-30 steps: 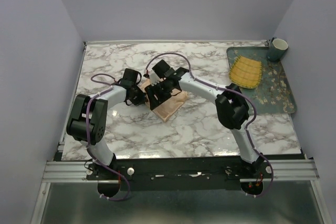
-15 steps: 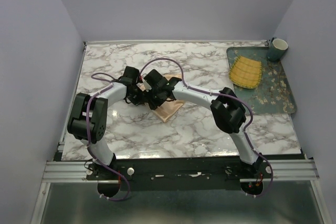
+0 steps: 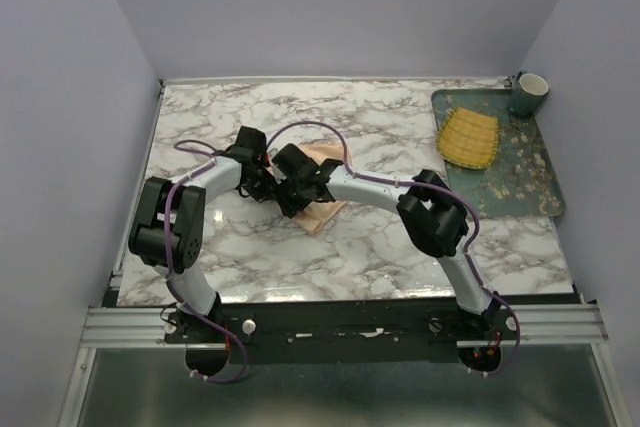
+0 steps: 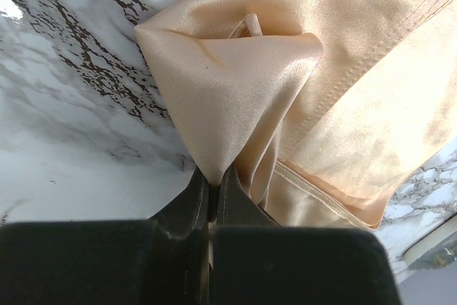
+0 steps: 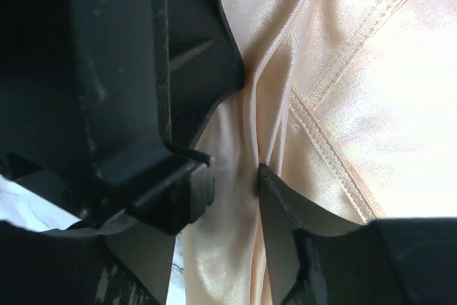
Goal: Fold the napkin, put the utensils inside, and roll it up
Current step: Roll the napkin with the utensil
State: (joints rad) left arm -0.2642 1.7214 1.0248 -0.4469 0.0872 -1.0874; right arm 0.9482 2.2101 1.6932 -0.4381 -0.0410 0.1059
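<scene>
Napkin lies left of centre on the worktop. In the overhead view both wrists cover most of it, and a peach corner shows below them and another part above. That view gives you the layout: the two arms converge on the one cloth, while the tray at the right edge holds the yellow checked cloth, with the cup at its top corner, all well apart from the work. It does not show either grip. The left wrist view does: your left tool has its fingers pressed together on a peak of fabric, raising it into a tent above the hemmed layer beneath. In my judgement that pinch holds one edge up so it can be carried over for the fold. The right wrist view shows the right tool spread, its fingers straddling a raised ridge of the cloth, with the right-hand fingertip touching the crease. I see no clamp there. It appears placed to take a second hold beside the left one, so the edge would travel evenly. No utensils show in any view, so I judge the folding step unfinished.
</scene>
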